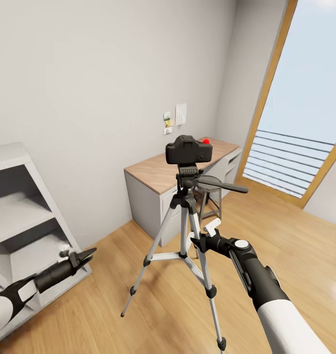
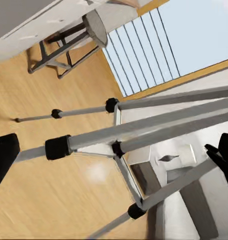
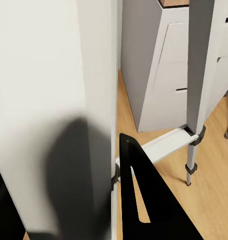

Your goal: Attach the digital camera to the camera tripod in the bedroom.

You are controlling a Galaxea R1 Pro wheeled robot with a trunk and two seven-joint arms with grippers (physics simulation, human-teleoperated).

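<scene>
Camera: I see the digital camera (image 1: 188,149) mounted atop the camera tripod (image 1: 186,231), centre frame.
Left gripper (image 1: 87,255): parted, empty, lower left.
Right gripper (image 1: 199,240): at a tripod leg; grip unclear.

Matt black digital camera (image 1: 188,149) on the camera tripod (image 1: 185,231) with smooth silver-grey metallic legs, above glossy wood floor (image 1: 153,314).

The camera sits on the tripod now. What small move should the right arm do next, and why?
Probably draw the right gripper back, away from the camera tripod. The digital camera already sits level on its head, and the gripper has its fingers on either side of a leg, where a bump could tip it.
</scene>
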